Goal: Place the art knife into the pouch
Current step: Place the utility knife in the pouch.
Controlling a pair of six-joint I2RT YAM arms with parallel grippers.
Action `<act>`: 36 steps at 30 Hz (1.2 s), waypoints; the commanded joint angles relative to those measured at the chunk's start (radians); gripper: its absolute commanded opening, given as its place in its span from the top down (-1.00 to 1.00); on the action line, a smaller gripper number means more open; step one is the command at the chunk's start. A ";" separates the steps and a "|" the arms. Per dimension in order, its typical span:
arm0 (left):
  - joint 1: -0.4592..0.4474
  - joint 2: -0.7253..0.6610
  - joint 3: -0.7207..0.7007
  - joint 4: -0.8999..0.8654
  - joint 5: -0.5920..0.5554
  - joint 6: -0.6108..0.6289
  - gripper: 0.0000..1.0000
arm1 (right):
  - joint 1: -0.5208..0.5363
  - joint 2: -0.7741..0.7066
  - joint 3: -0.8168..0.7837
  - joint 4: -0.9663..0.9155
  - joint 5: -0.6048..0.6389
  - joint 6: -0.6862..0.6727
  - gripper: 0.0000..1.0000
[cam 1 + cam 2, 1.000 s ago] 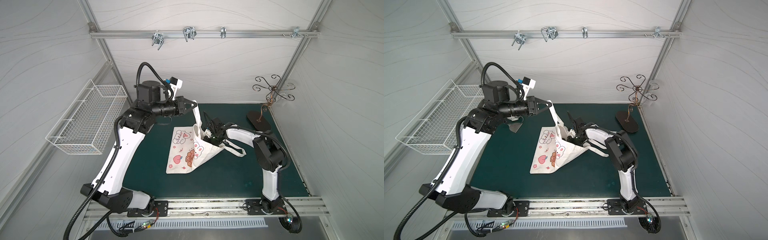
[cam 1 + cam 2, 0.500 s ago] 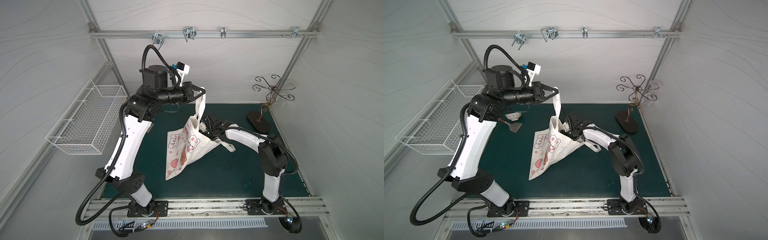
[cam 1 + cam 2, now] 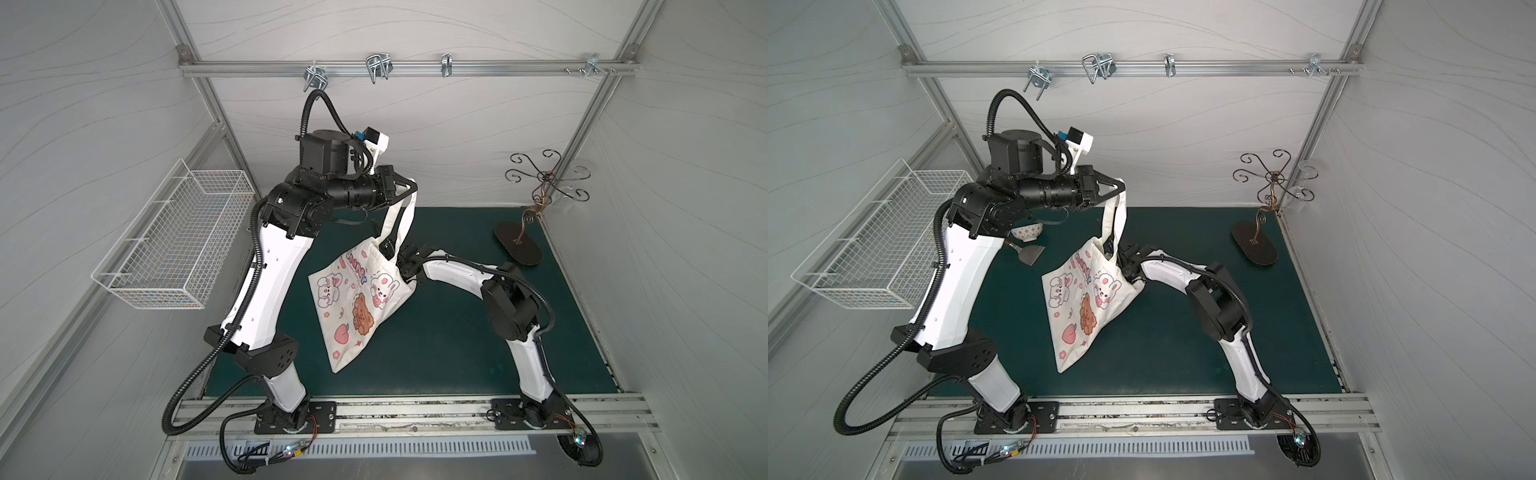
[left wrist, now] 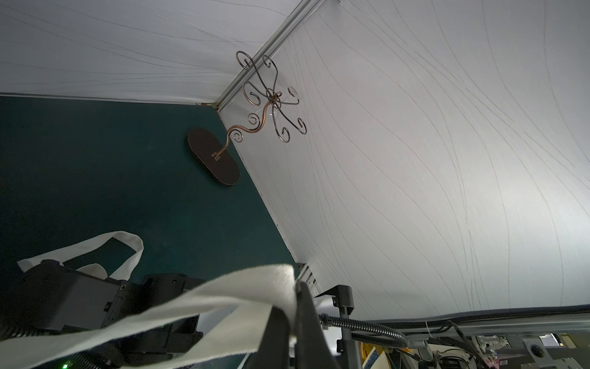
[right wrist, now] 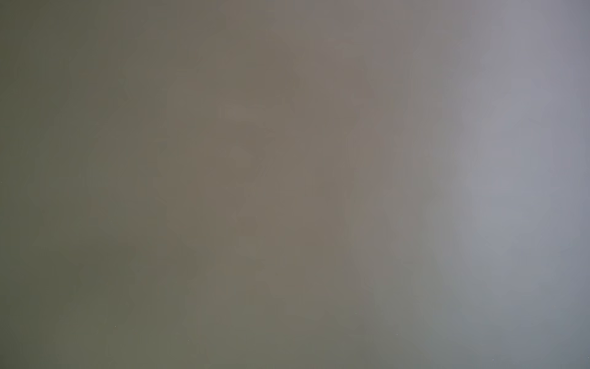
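Currently left pincer (image 3: 414, 192) is clamped on a strap (image 3: 400, 222), hanging the pouch (image 3: 357, 299) tilted over the desk (image 3: 436, 357). Right pincer (image 3: 389, 246) is buried in the pouch mouth; I cannot tell its state. Knife hidden from me. My right wrist view is all blur.

White walls (image 3: 457, 124) marked with faint wavy grey lines enclose a table (image 3: 436, 340) covered in dark green. A metal rail (image 3: 498, 65) carrying several hooks (image 3: 377, 68) runs across the back wall, and a white wire basket (image 3: 174, 245) hangs on the left wall. In the far right corner a curly copper wire stand (image 4: 274, 95) rises from a dark oval base (image 4: 213, 156).
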 commanded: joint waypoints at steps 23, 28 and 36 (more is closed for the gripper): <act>0.009 -0.003 -0.010 0.101 -0.006 0.070 1.00 | -0.021 0.172 0.062 0.105 -0.183 0.060 -0.37; 0.011 0.014 -0.007 0.106 0.002 0.065 1.00 | -0.069 0.163 0.039 0.136 -0.145 0.093 -0.39; 0.011 0.024 -0.010 0.117 0.020 0.063 1.00 | -0.253 0.063 -0.130 0.237 -0.089 0.145 -0.41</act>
